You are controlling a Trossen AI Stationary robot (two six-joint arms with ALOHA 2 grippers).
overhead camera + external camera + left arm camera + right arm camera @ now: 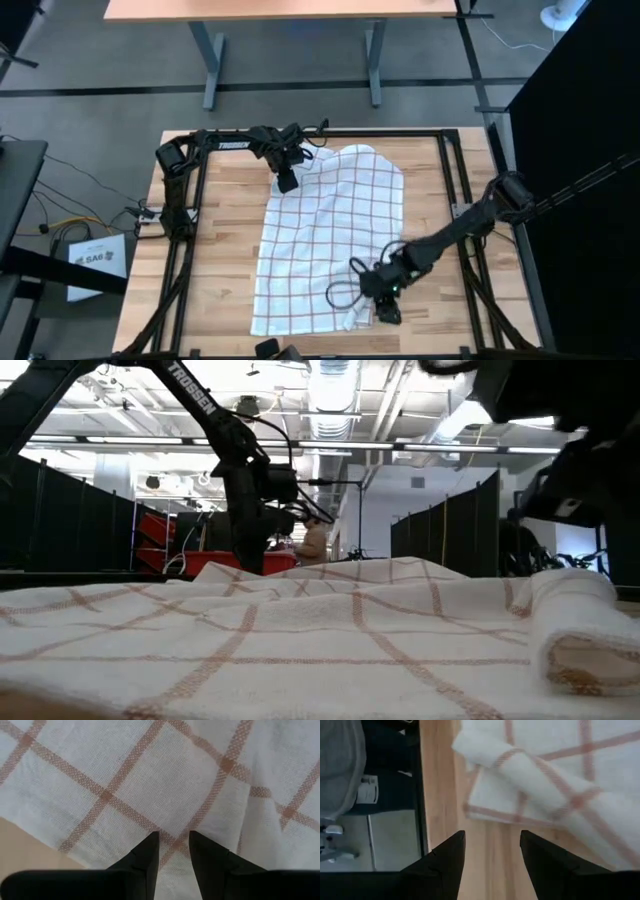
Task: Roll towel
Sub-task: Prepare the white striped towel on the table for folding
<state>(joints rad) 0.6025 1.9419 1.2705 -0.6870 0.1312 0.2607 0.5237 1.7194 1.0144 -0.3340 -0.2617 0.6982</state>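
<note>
The white towel (330, 240) with its reddish-brown grid lies spread on the wooden table, running from the far edge to the near edge. Its near right corner is curled into a short roll (530, 770), which also shows in the low view as the roll (580, 630). My right gripper (492, 840) hovers open over bare wood just beside that roll, near the table's front (388, 312). My left gripper (288, 180) is at the towel's far left edge, its fingers nearly together on the cloth (174, 842). My left gripper comes at the towel from above, pointing down, close to the towel's far left edge (175, 857). Whether any cloth sits in the narrow gap between the two fingers, and if so one layer or several, I cannot tell. The towel lies on the table.
Black frame rails (196, 230) run along the table's sides and far edge. A looped black cable (340, 295) lies over the towel by my right gripper. Bare wood (225, 260) shows to the left of the towel and bare wood (440, 300) to its right.
</note>
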